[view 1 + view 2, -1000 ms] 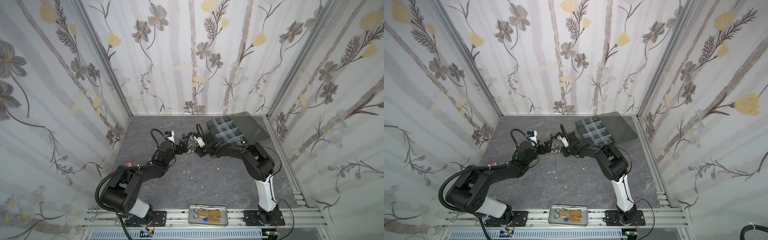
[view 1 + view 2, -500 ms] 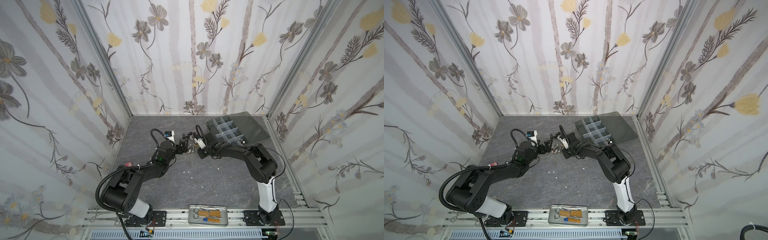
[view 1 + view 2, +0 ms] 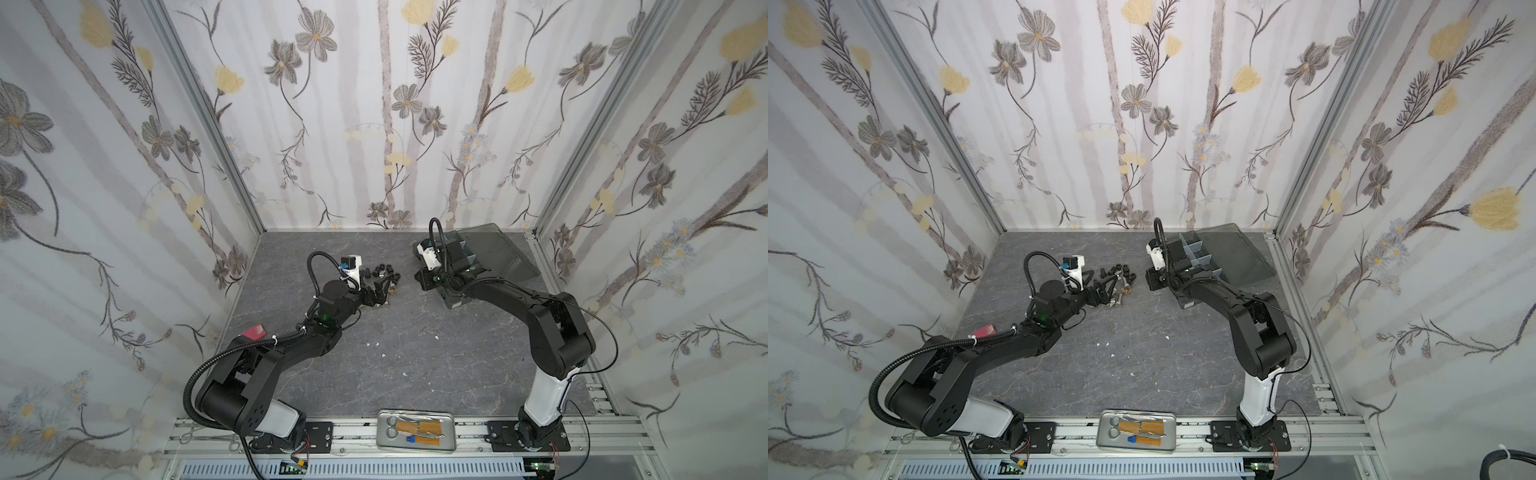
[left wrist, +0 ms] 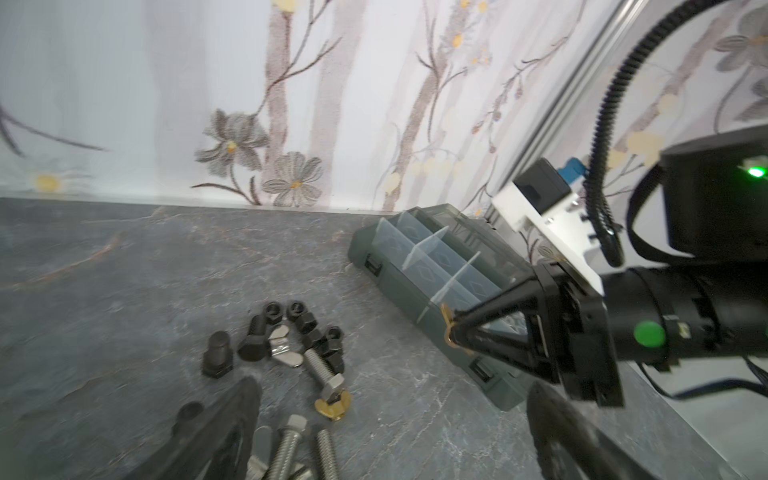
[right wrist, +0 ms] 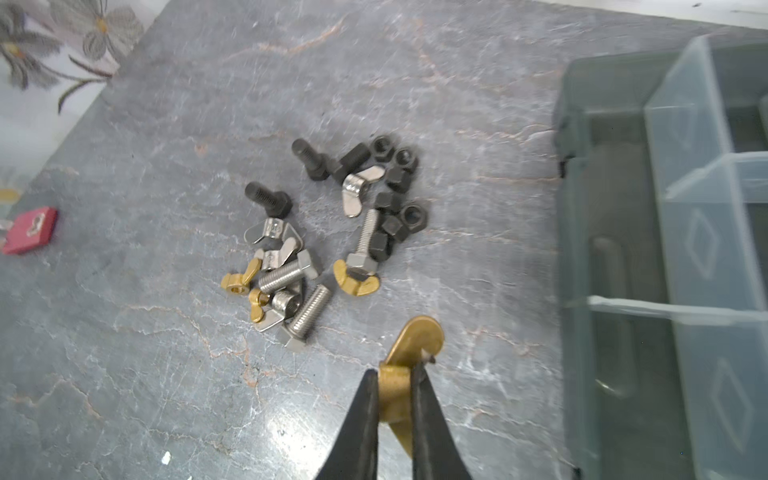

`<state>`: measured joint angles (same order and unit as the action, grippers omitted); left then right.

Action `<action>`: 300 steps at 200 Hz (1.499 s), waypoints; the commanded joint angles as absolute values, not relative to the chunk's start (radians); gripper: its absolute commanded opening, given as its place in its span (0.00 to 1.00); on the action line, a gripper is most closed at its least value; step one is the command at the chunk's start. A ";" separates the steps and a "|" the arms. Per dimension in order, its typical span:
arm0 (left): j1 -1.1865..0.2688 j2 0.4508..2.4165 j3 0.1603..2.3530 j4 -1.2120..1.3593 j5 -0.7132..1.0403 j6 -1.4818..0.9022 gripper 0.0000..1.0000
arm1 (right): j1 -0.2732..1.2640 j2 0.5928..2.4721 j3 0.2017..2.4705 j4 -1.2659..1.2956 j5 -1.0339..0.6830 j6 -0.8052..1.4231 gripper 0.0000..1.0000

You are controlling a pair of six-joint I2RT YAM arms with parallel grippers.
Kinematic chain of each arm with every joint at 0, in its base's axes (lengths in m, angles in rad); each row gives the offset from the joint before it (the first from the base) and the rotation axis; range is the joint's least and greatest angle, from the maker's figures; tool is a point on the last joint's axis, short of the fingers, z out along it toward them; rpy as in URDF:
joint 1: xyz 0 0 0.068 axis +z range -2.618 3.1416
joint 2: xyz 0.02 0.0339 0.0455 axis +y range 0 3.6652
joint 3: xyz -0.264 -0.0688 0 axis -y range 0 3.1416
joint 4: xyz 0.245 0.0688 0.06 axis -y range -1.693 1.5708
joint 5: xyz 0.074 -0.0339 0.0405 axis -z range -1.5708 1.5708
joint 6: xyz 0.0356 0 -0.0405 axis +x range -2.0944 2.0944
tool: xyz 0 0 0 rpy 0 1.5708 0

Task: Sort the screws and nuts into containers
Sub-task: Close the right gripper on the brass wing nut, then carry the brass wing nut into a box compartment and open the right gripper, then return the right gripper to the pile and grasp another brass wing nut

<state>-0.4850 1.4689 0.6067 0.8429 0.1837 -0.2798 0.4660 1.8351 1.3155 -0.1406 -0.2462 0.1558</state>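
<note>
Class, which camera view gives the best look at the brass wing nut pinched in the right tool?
The right wrist view: the brass wing nut is close and sharp, clamped in the right tool. The left wrist view shows it small at the tool's tip; in both top views it is too small to make out.

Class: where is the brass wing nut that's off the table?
The brass wing nut is pinched in the right gripper, between the fastener pile and the organizer box (right wrist view).
</note>
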 commanded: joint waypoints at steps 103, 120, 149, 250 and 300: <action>-0.551 1.598 0.715 0.892 0.275 -0.222 1.00 | 0.183 1.741 1.217 -0.275 -0.172 0.166 0.15; -0.551 1.604 0.715 0.891 0.270 -0.226 1.00 | 0.169 1.741 1.207 -0.272 -0.156 0.173 0.15; -0.551 1.612 0.720 0.890 0.269 -0.232 1.00 | 0.158 1.756 1.194 -0.266 -0.136 0.185 0.15; -0.549 1.586 0.709 0.870 0.236 -0.219 1.00 | 0.154 1.756 1.180 -0.246 -0.156 0.203 0.25; -0.484 1.500 0.659 0.838 0.171 -0.267 1.00 | 0.327 1.703 1.215 -0.180 -0.242 0.134 0.33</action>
<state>-0.5224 1.5352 0.6792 0.8513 0.2356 -0.2337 0.2443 1.6962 1.1984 -0.2340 -0.1776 0.1761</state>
